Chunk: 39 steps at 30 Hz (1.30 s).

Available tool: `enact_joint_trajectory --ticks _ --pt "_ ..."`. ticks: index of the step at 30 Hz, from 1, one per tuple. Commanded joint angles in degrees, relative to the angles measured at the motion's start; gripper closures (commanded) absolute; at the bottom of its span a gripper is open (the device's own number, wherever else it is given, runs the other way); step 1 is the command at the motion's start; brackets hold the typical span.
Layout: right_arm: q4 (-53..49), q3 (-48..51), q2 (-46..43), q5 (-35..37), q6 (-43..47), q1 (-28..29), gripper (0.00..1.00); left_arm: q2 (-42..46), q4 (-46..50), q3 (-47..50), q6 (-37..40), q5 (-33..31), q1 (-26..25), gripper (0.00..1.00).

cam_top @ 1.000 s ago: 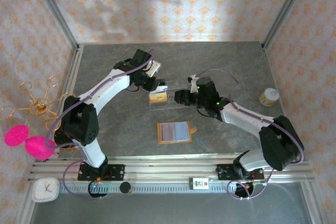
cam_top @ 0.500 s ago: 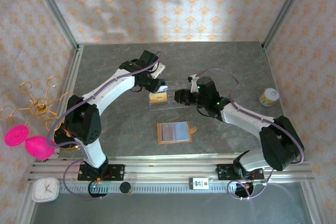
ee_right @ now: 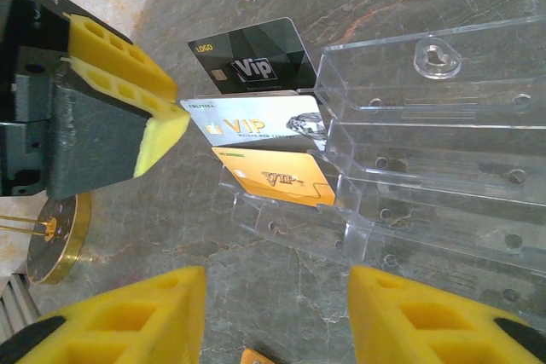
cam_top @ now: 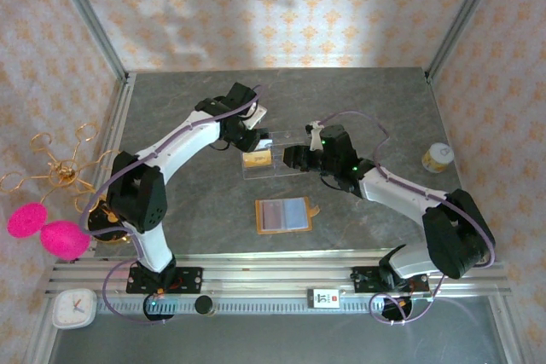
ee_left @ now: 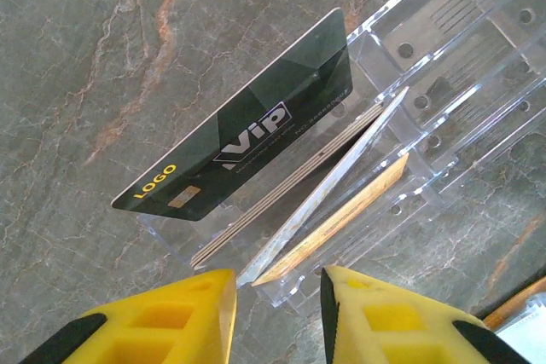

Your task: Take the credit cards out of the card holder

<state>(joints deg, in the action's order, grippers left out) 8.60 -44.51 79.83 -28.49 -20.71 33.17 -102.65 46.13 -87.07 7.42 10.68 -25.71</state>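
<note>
Left gripper (ee_left: 277, 283) had edged toward the acrylic stand (ee_right: 426, 125) since a second earlier, jaws apart, empty. Card holder (cam_top: 284, 215) lay open near the surface's (cam_top: 188, 210) near edge, centre; sleeves too small to tell if emptied. Farther in, three credit cards (ee_right: 256, 122) stood in the stand, so removal looked mostly done. Right gripper (ee_right: 277, 283) was part open, empty.

Each white-shelled arm, the left arm (cam_top: 175, 138) and right arm (cam_top: 397, 193), has black joints and a lilac cable (cam_top: 354, 113) looping back from the jaws, while the left gripper (ee_left: 277, 283) and right gripper (ee_right: 277, 296) carry blocky yellow fingers (ee_left: 171, 321) with rectangular cut-outs and black rear ends.
</note>
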Motion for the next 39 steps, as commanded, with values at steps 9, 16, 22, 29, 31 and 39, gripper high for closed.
enact_joint_trajectory --ticks 9,16,22,29,31,39 --pt "0.8 0.2 -1.6 -0.3 0.9 -0.4 0.53 -1.2 1.7 -2.3 0.1 0.5 1.1 0.66" --pt "1.0 0.1 -1.4 -0.6 1.1 -0.4 0.53 0.4 0.5 -1.8 0.3 0.3 1.2 0.63" --pt "0.9 0.1 -1.5 -0.6 1.1 -0.4 0.53 -1.1 0.9 -2.0 0.8 1.2 1.8 0.63" --pt "0.7 0.1 -1.6 -0.5 1.2 -0.5 0.53 -2.2 0.9 -2.7 1.0 1.5 2.2 0.65" --pt "0.7 0.0 -1.6 -0.5 1.2 -0.5 0.53 -2.6 0.8 -2.8 1.2 2.0 2.2 0.66" --pt "0.7 0.0 -1.2 -0.3 1.3 -0.5 0.53 -3.1 0.9 -2.9 1.4 3.6 2.2 0.75"
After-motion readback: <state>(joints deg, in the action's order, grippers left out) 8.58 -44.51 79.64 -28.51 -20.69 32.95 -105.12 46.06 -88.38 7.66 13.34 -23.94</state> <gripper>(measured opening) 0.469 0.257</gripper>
